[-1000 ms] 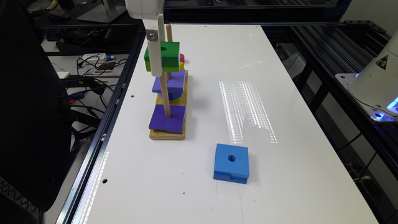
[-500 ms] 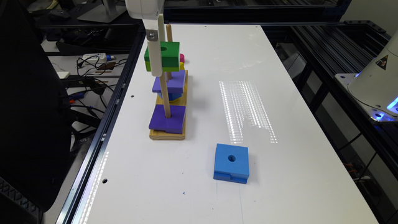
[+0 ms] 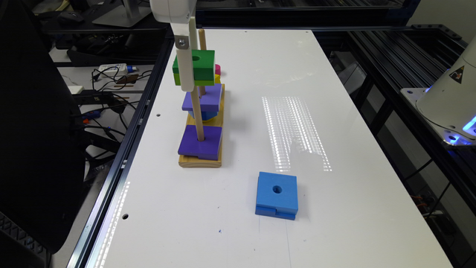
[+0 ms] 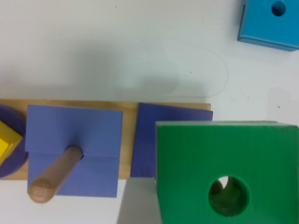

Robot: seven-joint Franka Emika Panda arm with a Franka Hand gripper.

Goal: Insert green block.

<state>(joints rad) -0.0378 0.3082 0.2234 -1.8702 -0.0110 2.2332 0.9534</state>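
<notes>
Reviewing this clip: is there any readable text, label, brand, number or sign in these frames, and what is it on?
No readable words or numbers.
Warning sign: a yellow-and-black triangle on the white robot base at the exterior view's right; its symbol is too small to make out.
The green block, blue block and white table carry no markings.

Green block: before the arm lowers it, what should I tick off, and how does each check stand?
1. Green block is lifted clear of the table at the gripper: ok.
2. Block sits level: its top face looks flat in the exterior view: ok.
3. Hole is centred on a peg: in the wrist view, wood shows through at one edge only: not ok.
4. Firmness of the grip: cannot tell.
5. Blue block is out of the way: it lies on the table, apart from the wooden base: ok.
</notes>
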